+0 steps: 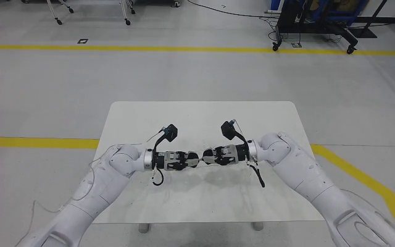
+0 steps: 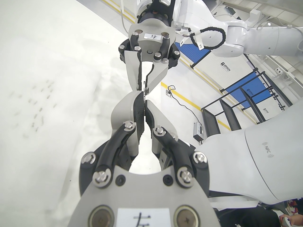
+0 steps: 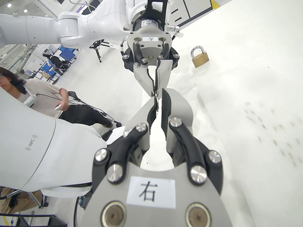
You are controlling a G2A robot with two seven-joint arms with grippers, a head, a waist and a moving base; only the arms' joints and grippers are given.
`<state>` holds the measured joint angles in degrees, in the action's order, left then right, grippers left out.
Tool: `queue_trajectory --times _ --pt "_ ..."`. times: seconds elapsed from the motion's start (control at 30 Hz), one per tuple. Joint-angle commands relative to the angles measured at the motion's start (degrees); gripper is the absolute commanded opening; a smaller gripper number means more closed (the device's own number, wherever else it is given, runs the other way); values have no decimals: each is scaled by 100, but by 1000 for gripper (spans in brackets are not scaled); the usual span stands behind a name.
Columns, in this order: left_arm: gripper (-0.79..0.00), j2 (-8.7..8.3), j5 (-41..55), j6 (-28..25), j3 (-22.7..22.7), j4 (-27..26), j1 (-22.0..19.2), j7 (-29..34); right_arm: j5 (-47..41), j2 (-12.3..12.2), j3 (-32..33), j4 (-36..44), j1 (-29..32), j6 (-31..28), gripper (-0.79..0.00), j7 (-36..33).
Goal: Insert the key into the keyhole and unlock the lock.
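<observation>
Key (image 2: 143,90) pinched between both grippers at the lower middle of the top view; padlock (image 3: 200,57) not yet engaged.
The left gripper (image 2: 141,100) and right gripper (image 3: 159,99) meet tip to tip above the table (image 1: 203,117); each has its jaws drawn together on the thin key; the padlock lies on the table beyond the left arm, well apart; likely best that one gripper keeps the key with its blade free, the other letting go only once that hold is firm, then steadying the padlock.
</observation>
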<state>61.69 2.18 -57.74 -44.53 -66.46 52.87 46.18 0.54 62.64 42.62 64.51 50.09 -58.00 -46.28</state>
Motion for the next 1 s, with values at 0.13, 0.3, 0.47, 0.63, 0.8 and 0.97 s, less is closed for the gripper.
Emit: queue_trajectory --times 0.13,0.3,0.47,0.63,0.8,0.97 --pt "0 12 -3 18 63 -16 -6 -23 -143 -11 -143 -26 -71 0 -785 0" --pt "0 -7 217 -11 -12 73 -53 -70 -264 -59 -67 -55 -86 0 -785 0" --pt "0 -91 327 -26 -279 34 5 -210 -314 -197 294 -99 6 0 -785 97" --pt "0 -141 330 -26 -428 -7 64 -266 -392 -465 1045 -16 253 0 -785 252" --pt "0 -141 330 -26 -428 -7 64 -266 -621 -714 1805 273 625 0 -785 273" --pt "0 -141 330 -26 -428 -7 64 -266 -879 -817 2169 632 901 0 -785 191"
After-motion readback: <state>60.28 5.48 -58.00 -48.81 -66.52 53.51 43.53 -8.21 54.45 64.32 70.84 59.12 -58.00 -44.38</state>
